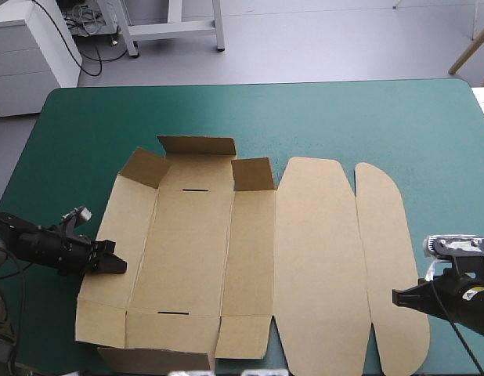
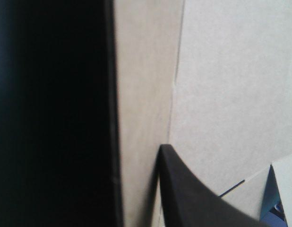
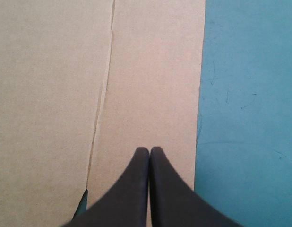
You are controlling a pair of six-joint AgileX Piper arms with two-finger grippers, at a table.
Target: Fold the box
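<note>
The brown box [image 1: 250,258] lies as a cut sheet on the teal-green cover, its far flaps [image 1: 196,145] raised and its two rounded lid panels [image 1: 391,258] flat to the right. My left gripper [image 1: 117,266] is at the outer edge of the left wall panel. In the left wrist view one black finger [image 2: 184,194] lies on the board [image 2: 221,85], with the panel's edge running past it. My right gripper [image 1: 395,297] is shut, its tips [image 3: 149,149] over the outermost rounded panel [image 3: 150,71] close to its edge.
Bare teal-green cover [image 1: 320,117] stretches beyond the box toward the far edge, with more [image 3: 250,94] beside the right gripper. The box's near flap [image 1: 156,359] reaches the table's near edge. A white cabinet [image 1: 27,47] stands past the far left corner.
</note>
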